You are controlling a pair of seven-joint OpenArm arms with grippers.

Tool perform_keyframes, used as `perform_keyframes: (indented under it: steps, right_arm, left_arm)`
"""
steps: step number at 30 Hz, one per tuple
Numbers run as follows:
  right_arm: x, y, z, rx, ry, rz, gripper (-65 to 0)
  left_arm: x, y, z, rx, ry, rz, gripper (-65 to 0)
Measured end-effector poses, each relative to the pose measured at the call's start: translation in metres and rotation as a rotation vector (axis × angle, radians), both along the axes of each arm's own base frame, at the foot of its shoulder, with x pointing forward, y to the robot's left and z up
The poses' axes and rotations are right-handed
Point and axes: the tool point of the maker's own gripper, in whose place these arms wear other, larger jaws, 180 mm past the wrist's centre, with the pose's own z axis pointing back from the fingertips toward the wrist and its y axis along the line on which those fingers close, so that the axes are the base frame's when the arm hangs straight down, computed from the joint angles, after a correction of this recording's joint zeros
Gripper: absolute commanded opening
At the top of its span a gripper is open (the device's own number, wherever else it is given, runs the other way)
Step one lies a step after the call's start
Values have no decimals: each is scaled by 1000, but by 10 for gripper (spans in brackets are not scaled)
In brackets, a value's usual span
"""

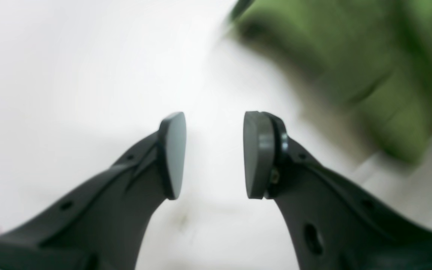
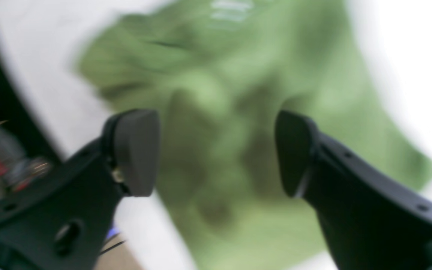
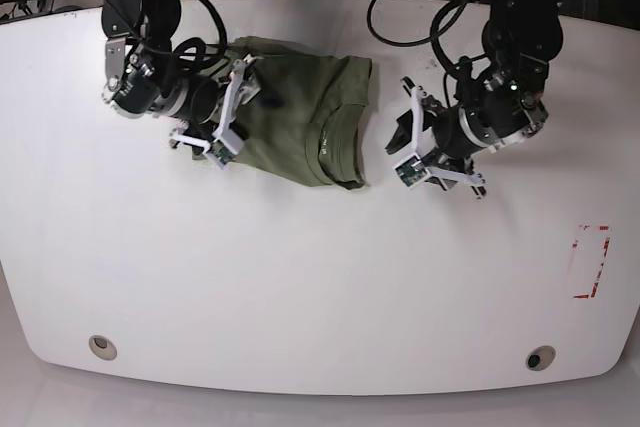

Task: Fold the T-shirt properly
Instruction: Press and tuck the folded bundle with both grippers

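Note:
The olive-green T-shirt lies partly folded and wrinkled at the back middle of the white table, its collar toward the front right. My right gripper hovers over the shirt's left edge. Its jaws are open with green cloth blurred beneath them and nothing between the pads. My left gripper sits just right of the shirt over bare table, open and empty. In the left wrist view the gripper frames white tabletop, with the T-shirt at the upper right.
A red-outlined rectangle is marked near the table's right edge. Two round holes sit near the front edge. Cables trail along the back of the table behind both arms.

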Motion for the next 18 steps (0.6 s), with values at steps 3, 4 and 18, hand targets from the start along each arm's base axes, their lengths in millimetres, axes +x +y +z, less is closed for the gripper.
perform_keyframes:
  steps: [3, 4, 18]
  right_arm:
    - [12, -26, 7, -32, -32, -52, -422]
    - [15, -33, 8, -48, -37, -65, -449]
    - [60, -90, 2, -57, -40, -184, -509]
  left_arm:
    - [-11, -30, -6, -10, 14, -52, -425]
    - [-16, -40, -9, -4, 24, -71, -425]
    - [-57, -125, -32, -8, 97, -206, -425]
